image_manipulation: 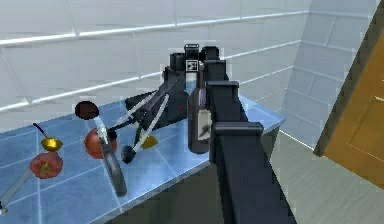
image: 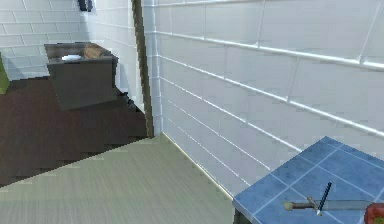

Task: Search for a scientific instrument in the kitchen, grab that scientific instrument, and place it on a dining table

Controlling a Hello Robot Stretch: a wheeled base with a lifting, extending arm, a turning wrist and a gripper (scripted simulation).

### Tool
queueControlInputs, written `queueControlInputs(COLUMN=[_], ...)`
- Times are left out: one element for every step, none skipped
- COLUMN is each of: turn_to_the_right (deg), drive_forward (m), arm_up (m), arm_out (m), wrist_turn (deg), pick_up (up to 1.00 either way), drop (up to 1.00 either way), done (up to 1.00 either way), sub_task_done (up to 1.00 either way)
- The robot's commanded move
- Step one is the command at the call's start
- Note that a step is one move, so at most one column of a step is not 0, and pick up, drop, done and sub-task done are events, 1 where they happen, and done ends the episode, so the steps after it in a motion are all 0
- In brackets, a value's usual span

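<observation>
In the forward view we see a white tiled wall (image: pixel 260 90) running to a dark doorframe (image: pixel 143 70). Past it, on a dark floor, stands a grey-brown box-like cabinet (image: pixel 85 75) with a small white object (image: pixel 70 58) on top. At the view's lower right is a corner of a blue tiled countertop (image: pixel 300 180), with a dark long-handled utensil (image: pixel 322 198) lying on it.

The arm side view adds the dark square arm (image_manipulation: pixel 235 150) and the gripper (image_manipulation: pixel 145 118), reaching over the same blue tiling. Just beside the gripper, on the arm's side, stands a dark glass bottle (image_manipulation: pixel 198 115). Past its fingertips lie two red round fruits (image_manipulation: pixel 97 143), a dark ladle (image_manipulation: pixel 85 107), a golden spoon (image_manipulation: pixel 50 147) and a long grey handle lying aslant. Well behind the arm is a brown wooden door (image_manipulation: pixel 360 120).

With these things standing at and behind the fingers, we cannot tell whether the gripper holds anything, nor which of them is the scientific instrument.
</observation>
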Motion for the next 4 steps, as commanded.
queueControlInputs(turn_to_the_right=[0.0, 0.0, 0.0, 0.0], drive_forward=[0.00, 0.00, 0.00, 0.00], arm_up=[0.00, 0.00, 0.00, -0.16], arm_out=[0.00, 0.00, 0.00, 0.00], wrist_turn=[45.0, 45.0, 3.0, 0.0], pick_up=[0.00, 0.00, 0.00, 0.00], drop=[0.00, 0.00, 0.00, 0.00], done=[0.00, 0.00, 0.00, 0.00], sub_task_done=[0.00, 0.00, 0.00, 0.00])
